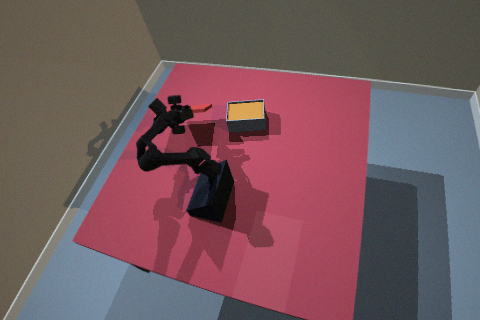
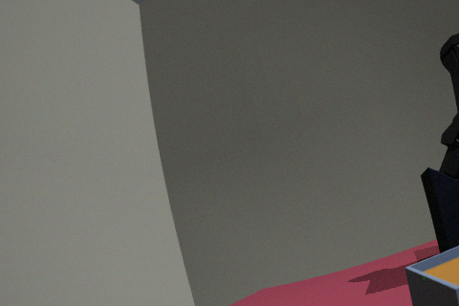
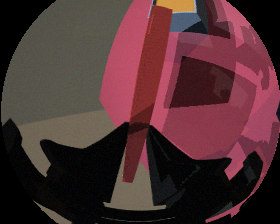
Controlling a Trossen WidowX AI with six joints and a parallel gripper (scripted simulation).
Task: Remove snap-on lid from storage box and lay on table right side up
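The storage box (image 1: 246, 117) (image 2: 432, 280) (image 3: 180, 5) is grey with an orange inside and stands open on the red table (image 1: 310, 146). The red lid (image 1: 202, 108) (image 3: 149, 85) is off the box and held in the air to the box's left, above the table. In the wrist view it shows edge-on as a long red strip running from the fingers toward the box. My gripper (image 1: 190, 111) (image 3: 138, 127) is shut on the lid's near edge. The lid's shadow lies on the table under it.
The arm's dark base block (image 1: 212, 191) (image 2: 442, 207) stands on the table in front of the box. The table stands on a grey-blue floor (image 1: 420, 136) with a pale skirting board. Walls rise close behind and to the left.
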